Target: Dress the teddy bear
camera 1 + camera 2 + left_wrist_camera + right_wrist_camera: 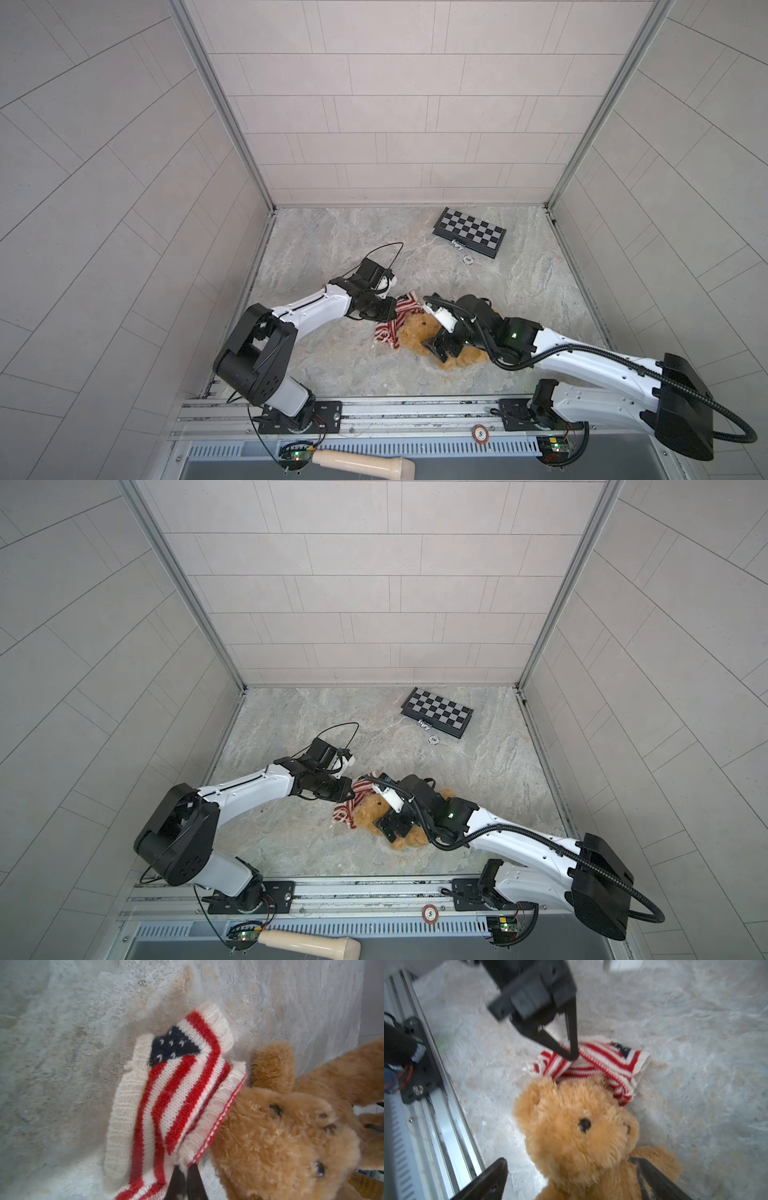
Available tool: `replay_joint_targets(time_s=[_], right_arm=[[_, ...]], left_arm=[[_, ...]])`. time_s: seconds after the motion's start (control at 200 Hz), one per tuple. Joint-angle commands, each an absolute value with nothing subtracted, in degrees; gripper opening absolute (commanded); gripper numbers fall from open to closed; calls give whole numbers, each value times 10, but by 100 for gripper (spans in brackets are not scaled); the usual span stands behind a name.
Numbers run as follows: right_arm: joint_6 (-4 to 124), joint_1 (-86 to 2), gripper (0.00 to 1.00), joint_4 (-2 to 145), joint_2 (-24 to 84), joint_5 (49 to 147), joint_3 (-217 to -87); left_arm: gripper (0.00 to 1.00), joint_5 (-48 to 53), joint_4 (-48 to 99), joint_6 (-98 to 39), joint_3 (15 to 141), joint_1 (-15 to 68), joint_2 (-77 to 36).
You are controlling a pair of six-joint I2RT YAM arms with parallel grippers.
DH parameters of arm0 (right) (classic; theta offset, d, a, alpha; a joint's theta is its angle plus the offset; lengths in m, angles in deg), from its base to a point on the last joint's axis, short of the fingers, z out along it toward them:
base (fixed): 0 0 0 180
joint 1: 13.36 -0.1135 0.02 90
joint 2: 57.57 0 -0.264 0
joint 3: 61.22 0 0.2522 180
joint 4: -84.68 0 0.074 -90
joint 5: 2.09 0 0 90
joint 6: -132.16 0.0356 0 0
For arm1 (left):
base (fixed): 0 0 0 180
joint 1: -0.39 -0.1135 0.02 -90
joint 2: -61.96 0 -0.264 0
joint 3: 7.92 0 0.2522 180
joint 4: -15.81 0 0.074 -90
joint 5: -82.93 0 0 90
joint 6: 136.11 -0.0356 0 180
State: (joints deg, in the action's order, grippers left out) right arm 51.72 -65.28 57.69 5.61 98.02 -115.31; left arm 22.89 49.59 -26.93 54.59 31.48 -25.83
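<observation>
Rail [395, 409] fronts marbled tabletop [332, 249] with teddy bear [415, 334], tiled walls [395, 104] around.

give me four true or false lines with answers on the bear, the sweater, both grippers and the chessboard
1. The left gripper is shut on the sweater. True.
2. The teddy bear wears the sweater. False: it lies bunched by the bear's head, not worn.
3. The right gripper is open, with the bear between its fingers. True.
4. The chessboard lies under the bear. False: it sits apart, near the back wall.
</observation>
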Motion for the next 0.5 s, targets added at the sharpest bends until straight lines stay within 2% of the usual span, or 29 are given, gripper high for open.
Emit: replay_joint_targets(time_s=[0.0, 0.145, 0.496], right_arm=[[515, -645, 99, 559, 78, 994, -1204], [497, -615, 99, 518, 156, 1027, -1267], [462, -550, 99, 494, 281, 1155, -1304]], left_arm=[[0, 264, 460, -245, 532, 310, -254], [0, 288, 433, -222, 521, 297, -264], [0, 314, 405, -201, 501, 264, -268]])
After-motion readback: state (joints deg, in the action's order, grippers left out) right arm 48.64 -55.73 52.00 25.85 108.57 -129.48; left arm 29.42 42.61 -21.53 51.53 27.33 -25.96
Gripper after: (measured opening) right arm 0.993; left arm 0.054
